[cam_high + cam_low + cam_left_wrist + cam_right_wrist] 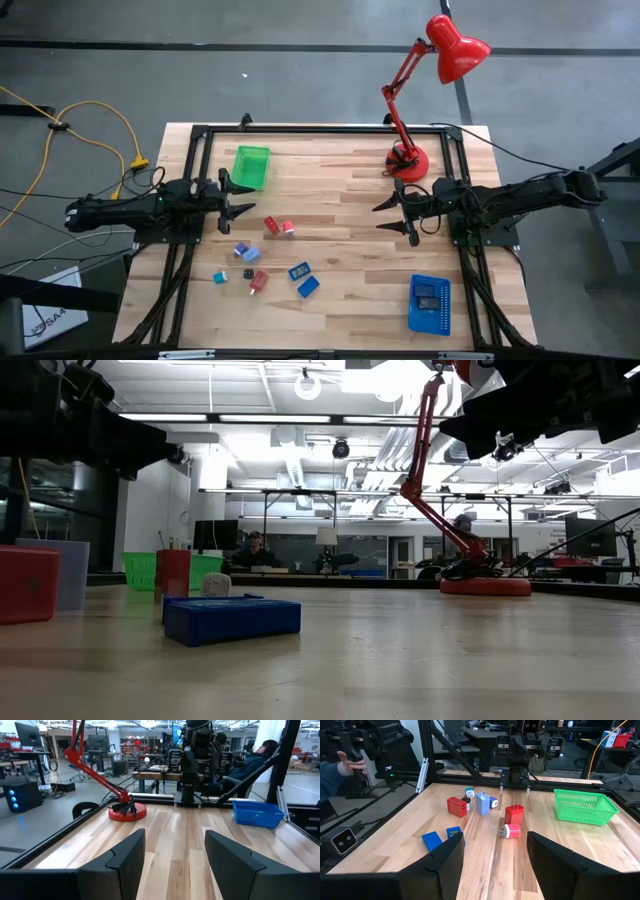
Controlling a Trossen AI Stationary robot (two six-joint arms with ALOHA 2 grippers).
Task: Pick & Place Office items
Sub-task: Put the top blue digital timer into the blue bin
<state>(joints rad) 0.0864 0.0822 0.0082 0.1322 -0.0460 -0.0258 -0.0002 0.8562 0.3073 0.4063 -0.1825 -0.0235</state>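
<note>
Office items, small, rigid and probably light, lie near the table's left edge; grasp across flat sides. Left gripper and right gripper hover spread, empty

The office items lie scattered on the surface between the two arms, nearer the left pincer. One tray sits behind them; another tray sits near the front right corner.

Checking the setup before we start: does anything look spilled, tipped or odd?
Nothing looks damaged. The office items lie scattered loose on the table, outside the green tray; the blue tray holds something dark.
</note>
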